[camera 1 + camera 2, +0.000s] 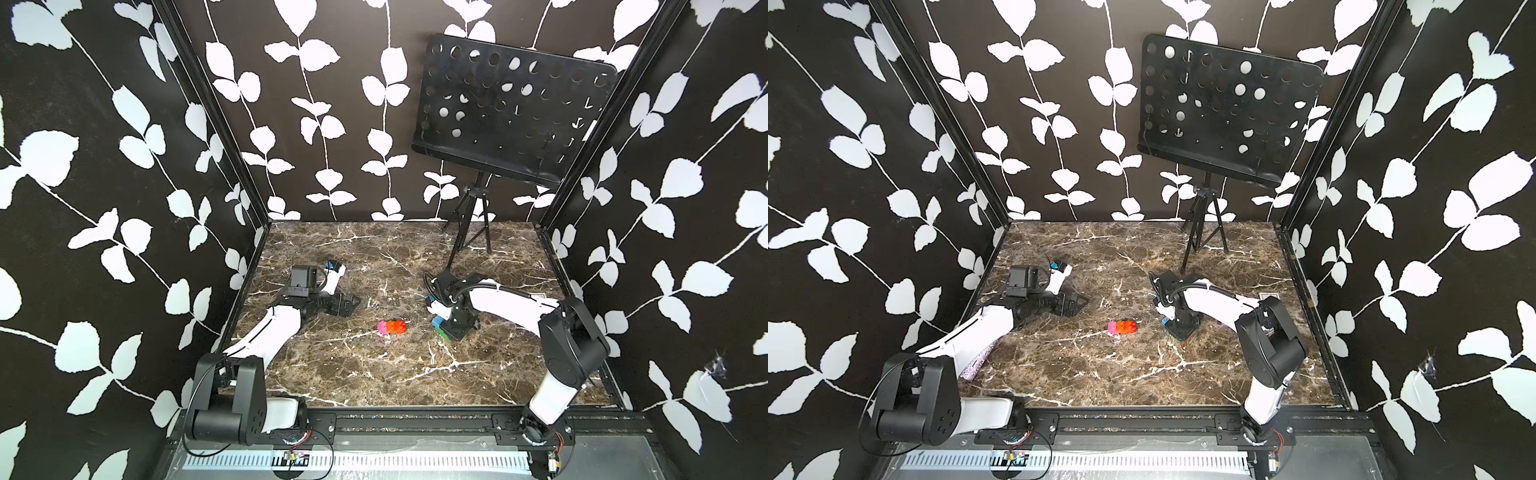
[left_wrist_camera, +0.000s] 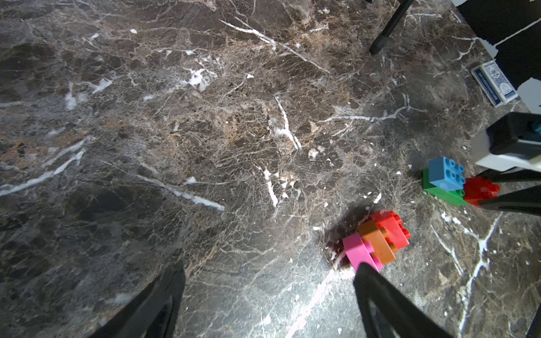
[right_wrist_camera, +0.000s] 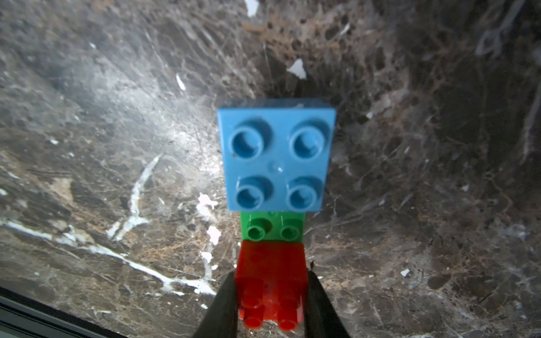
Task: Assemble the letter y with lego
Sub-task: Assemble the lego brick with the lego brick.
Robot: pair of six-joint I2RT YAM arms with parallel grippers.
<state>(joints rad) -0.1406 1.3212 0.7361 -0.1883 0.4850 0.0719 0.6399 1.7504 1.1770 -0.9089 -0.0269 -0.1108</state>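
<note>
A short stack of lego, a pink (image 2: 355, 248), an orange (image 2: 377, 243) and a red brick (image 2: 389, 225) joined together, lies on its side mid-table (image 1: 392, 327) (image 1: 1122, 328). To its right a green bar (image 3: 273, 229) rests on the marble with a light blue brick (image 3: 276, 155) on one end and a red brick (image 3: 270, 263) on the other. My right gripper (image 3: 270, 295) points down and is shut on that red brick. My left gripper (image 2: 269, 267) is open and holds nothing. It hovers left of the stack, with its fingertips well short of the pink brick.
A black perforated music stand (image 1: 511, 112) on a tripod (image 1: 465, 232) stands at the back right. A blue card deck (image 2: 494, 83) lies near the right wall. The table (image 1: 374, 374) is brown marble, boxed in by leaf-patterned walls.
</note>
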